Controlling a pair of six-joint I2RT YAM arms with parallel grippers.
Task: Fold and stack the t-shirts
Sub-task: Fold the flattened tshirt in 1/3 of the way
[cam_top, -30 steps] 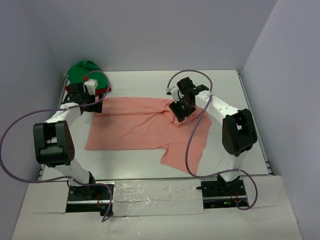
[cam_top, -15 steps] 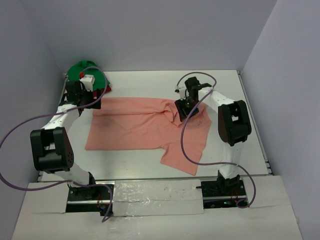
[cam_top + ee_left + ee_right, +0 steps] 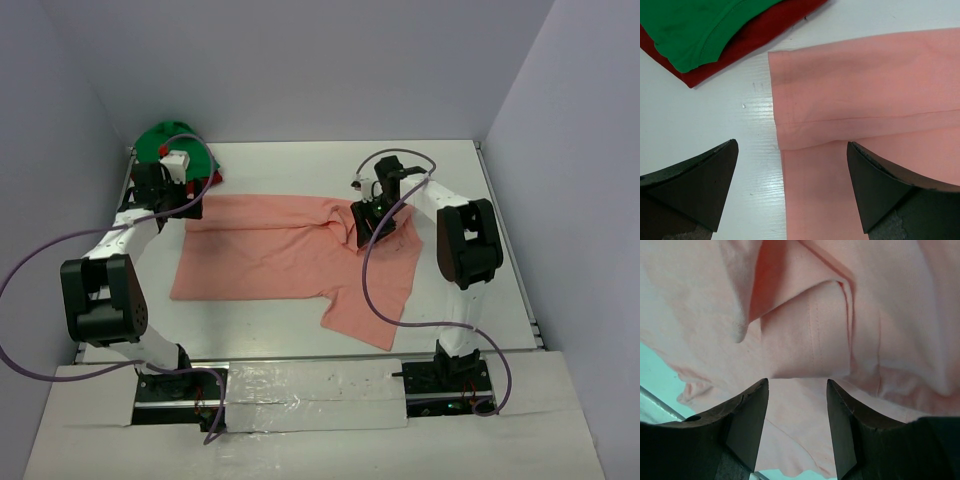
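Observation:
The salmon-pink t-shirt (image 3: 270,255) lies spread across the table's middle, with one sleeve trailing toward the front right (image 3: 365,315). My left gripper (image 3: 181,207) hovers open over its left edge (image 3: 840,85), one fingertip (image 3: 705,175) over bare table and the other over cloth. My right gripper (image 3: 373,226) is low over a bunched fold (image 3: 810,340) near the shirt's upper right. Its fingers (image 3: 747,415) stand apart, with flat pink cloth between them. The green t-shirt (image 3: 165,140) lies on the dark red t-shirt (image 3: 765,30) in the back left corner.
The white table (image 3: 300,170) is boxed in by grey walls at the left, back and right. Purple cables loop from both arms, one of them (image 3: 372,290) across the shirt's right part. The arm bases (image 3: 300,385) sit at the near edge.
The right arm swung in and set its gripper lower on the bunched fold, its fingers narrowing slightly. The left gripper rose a little.

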